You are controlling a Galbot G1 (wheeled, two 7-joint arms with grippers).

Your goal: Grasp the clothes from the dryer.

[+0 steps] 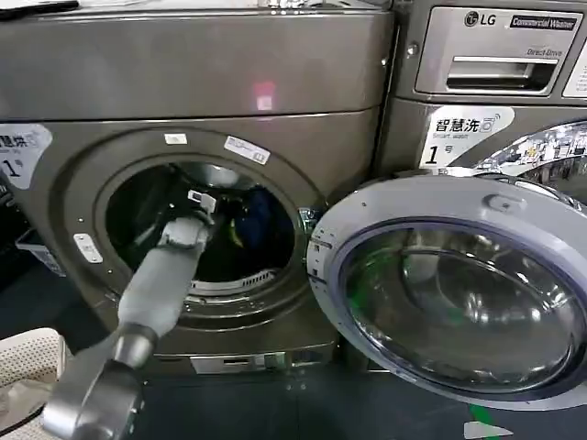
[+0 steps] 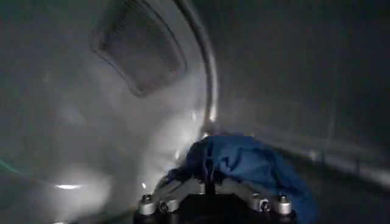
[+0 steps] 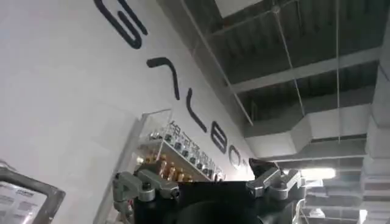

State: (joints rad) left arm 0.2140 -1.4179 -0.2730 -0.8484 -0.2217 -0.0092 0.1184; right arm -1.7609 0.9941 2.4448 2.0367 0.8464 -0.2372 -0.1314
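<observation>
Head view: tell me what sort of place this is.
Probably a laundry room or a laundromat-style demo area. Two big front-loading machines stand side by side: the dryer with its door swung open, and beside it a silver LG machine marked "Commercial Washer". The left gripper reaches into the drum.

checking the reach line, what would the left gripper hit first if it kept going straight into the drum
Most likely the dark blue garment, lying right ahead of the left gripper inside the dryer. Depth is unclear, so contact may already be close.
</observation>
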